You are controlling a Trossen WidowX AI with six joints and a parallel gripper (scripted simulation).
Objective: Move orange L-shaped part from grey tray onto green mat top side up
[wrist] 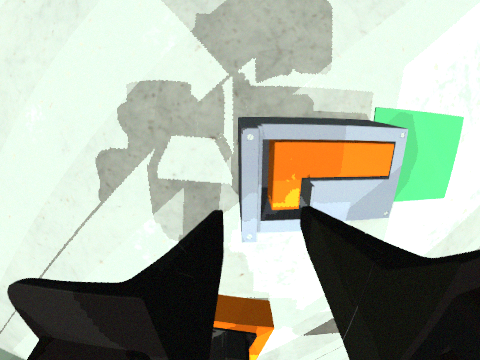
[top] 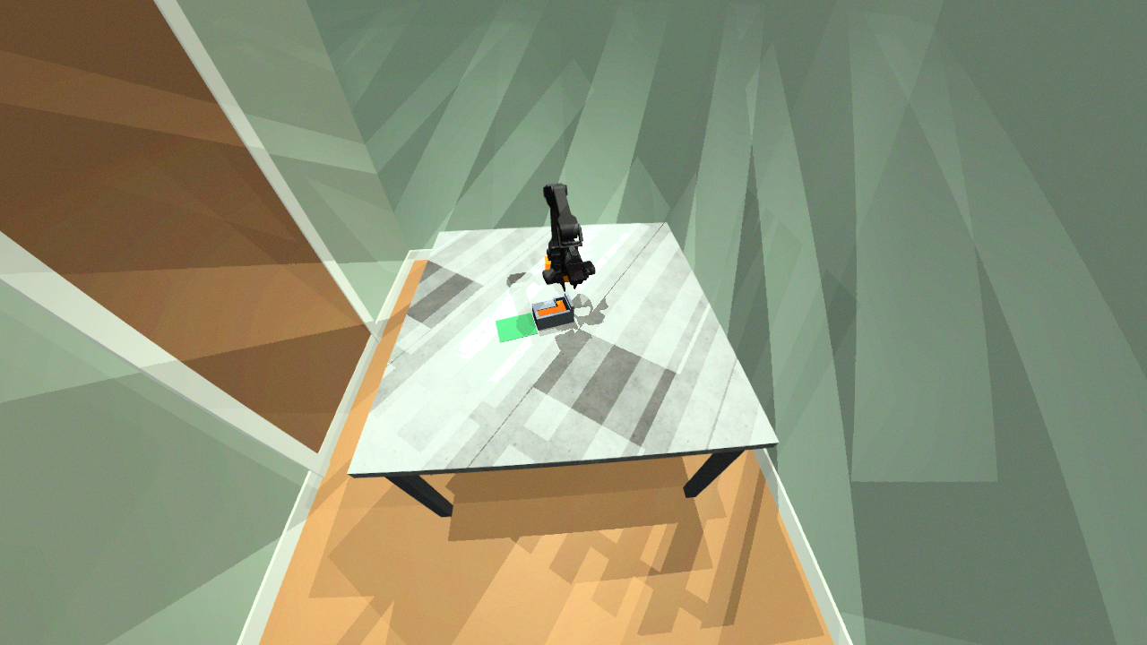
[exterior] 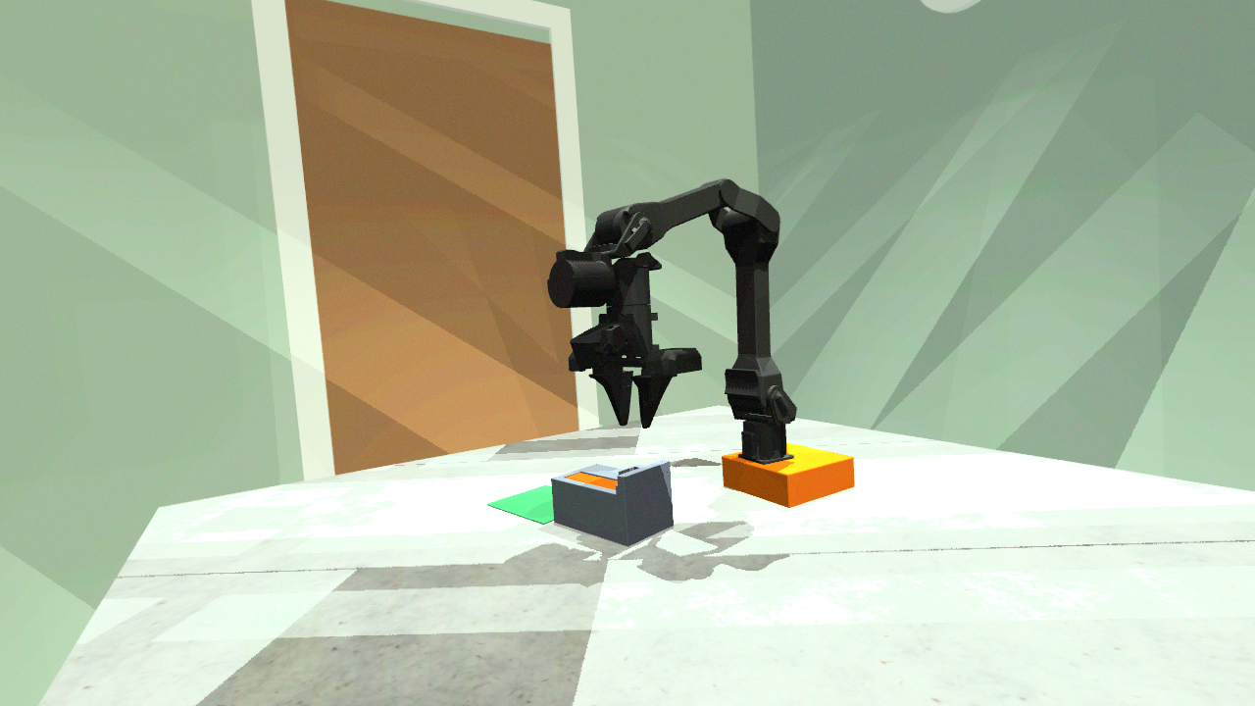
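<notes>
Marbled table (exterior: 878,571) — tool (exterior: 637,420) half-parted, empty, above grey tray (exterior: 605,513).

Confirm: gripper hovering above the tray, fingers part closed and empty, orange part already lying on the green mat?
Not quite. The orange part is not on the green mat; it sits flush in the tray's pocket, as the wrist view shows. The rest holds: the gripper hovers above the tray, fingers part closed and empty.
</notes>
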